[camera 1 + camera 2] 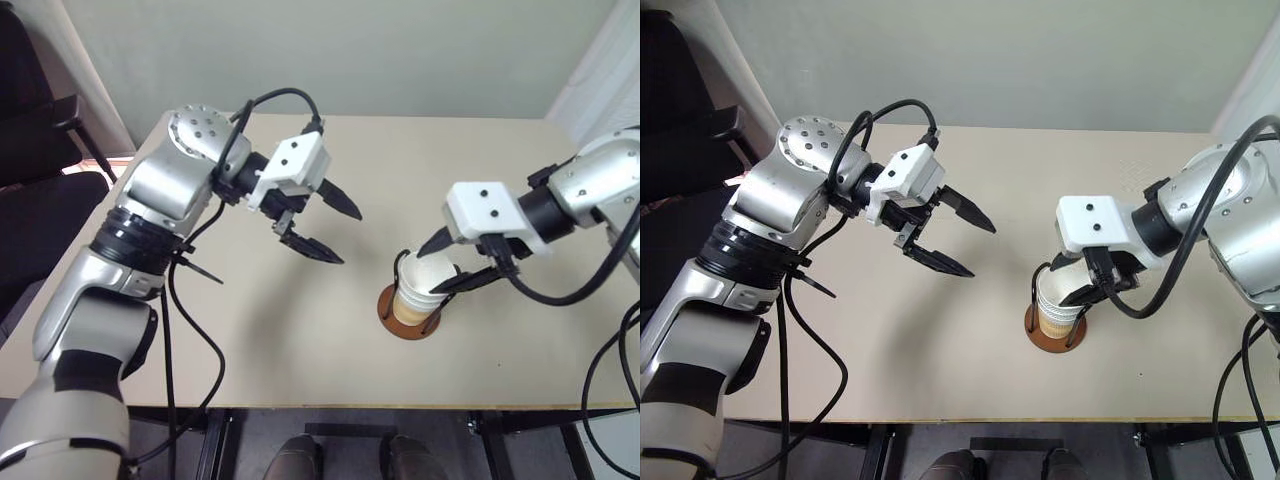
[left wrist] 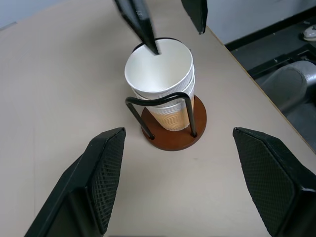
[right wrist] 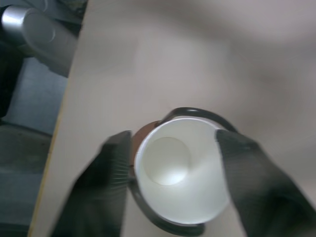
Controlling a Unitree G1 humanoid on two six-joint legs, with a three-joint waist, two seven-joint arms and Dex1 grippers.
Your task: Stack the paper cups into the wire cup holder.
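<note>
**Top cup seated, right jaws parted around it**

The paper cups (image 2: pixel 160 81) sat nested in the wire cup holder (image 2: pixel 173 133) near the front edge of the table (image 1: pixel 300 330); three rims showed in the left wrist view, so the stack looked complete. The right gripper (image 1: pixel 452 262) straddled the top rim, fingers apart on either side, apparently not clamping, which reads as a release. The wire loops kept the stack upright. The left gripper (image 1: pixel 335 232) hung empty and wide open, well apart to the side, likely parked clear of the drop.
</note>
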